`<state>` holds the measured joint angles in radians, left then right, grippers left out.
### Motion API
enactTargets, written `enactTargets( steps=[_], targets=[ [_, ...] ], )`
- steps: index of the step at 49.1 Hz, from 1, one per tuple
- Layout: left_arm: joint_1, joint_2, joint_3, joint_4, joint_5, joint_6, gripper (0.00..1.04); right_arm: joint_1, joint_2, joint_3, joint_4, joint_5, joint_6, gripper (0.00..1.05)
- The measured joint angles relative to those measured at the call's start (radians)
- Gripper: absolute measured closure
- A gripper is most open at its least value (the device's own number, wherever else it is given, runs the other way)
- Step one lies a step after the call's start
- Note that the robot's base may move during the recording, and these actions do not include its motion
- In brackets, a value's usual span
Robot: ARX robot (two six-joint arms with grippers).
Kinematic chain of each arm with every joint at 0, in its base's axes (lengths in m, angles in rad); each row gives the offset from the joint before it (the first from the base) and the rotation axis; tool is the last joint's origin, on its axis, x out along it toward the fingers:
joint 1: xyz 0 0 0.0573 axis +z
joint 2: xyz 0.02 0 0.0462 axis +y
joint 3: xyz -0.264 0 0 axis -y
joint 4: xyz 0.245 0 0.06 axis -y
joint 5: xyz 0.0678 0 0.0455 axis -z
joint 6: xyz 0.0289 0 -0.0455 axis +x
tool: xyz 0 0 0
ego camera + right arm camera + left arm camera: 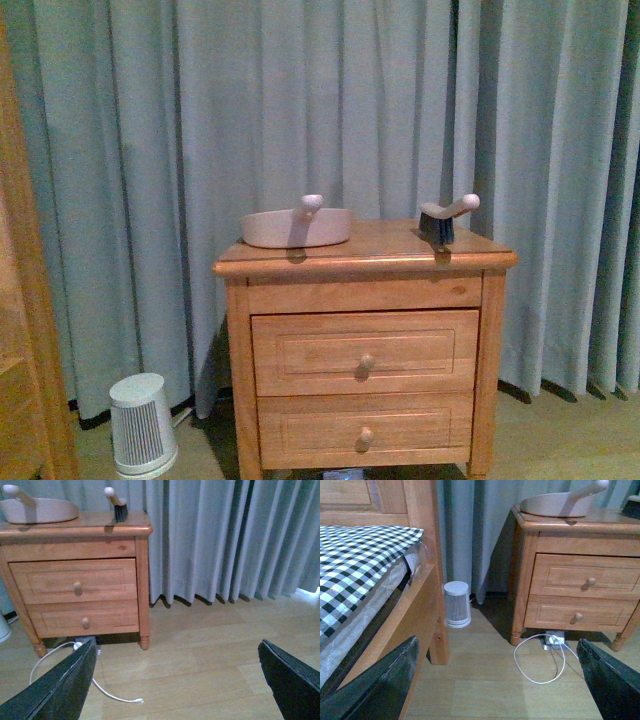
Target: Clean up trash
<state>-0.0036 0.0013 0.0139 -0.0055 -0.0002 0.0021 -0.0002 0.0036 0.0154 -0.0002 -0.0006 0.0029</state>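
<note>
**Down at floor level: both grippers wide open, trash not located**

Closest to the wrist cams, the left gripper [496, 641] has its two dark fingers [385, 685] spread far apart with nothing between them, just bare wood floor [485, 690]. Same deal on the right gripper [177, 642]: fingers [65, 685] splayed wide, holding nothing.

A bit further out, a white cable [540, 667] loops on the floor right in front of the nightstand's feet. The left wrist cam also catches a bed [360, 555] with a black-and-white checked cover, beside the arm.

From the front cam, the wooden nightstand [365, 300] sits around the middle of the view, two drawers [365, 355] stacked, both closed. A small ribbed white unit [142, 425] stands on the floor at about 8 o'clock from it, near but not touching.

On the nightstand top, the pale dustpan [296, 227] is over at the 9 o'clock side, handle knob sticking up. The brush [445, 220] rests bristles-down at the 3 o'clock side, well apart from the pan.

Behind everything hangs a grey-blue curtain [150, 150].

As for the trash, I honestly can't tell where it is from any of these three views.
</note>
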Motion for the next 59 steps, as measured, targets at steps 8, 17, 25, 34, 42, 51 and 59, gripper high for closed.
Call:
enactTargets(
  steps=[8, 17, 25, 34, 42, 51, 59],
  targets=[
    [0.000, 0.000, 0.000, 0.000, 0.000, 0.000, 0.08, 0.000, 0.000, 0.000, 0.000, 0.000, 0.000, 0.07],
    [0.000, 0.000, 0.000, 0.000, 0.000, 0.000, 0.08, 0.000, 0.000, 0.000, 0.000, 0.000, 0.000, 0.07],
    [0.000, 0.000, 0.000, 0.000, 0.000, 0.000, 0.08, 0.000, 0.000, 0.000, 0.000, 0.000, 0.000, 0.07],
    [0.000, 0.000, 0.000, 0.000, 0.000, 0.000, 0.08, 0.000, 0.000, 0.000, 0.000, 0.000, 0.000, 0.07],
    [0.000, 0.000, 0.000, 0.000, 0.000, 0.000, 0.08, 0.000, 0.000, 0.000, 0.000, 0.000, 0.000, 0.07],
    [0.000, 0.000, 0.000, 0.000, 0.000, 0.000, 0.08, 0.000, 0.000, 0.000, 0.000, 0.000, 0.000, 0.07],
    [0.000, 0.000, 0.000, 0.000, 0.000, 0.000, 0.08, 0.000, 0.000, 0.000, 0.000, 0.000, 0.000, 0.07]
  ],
)
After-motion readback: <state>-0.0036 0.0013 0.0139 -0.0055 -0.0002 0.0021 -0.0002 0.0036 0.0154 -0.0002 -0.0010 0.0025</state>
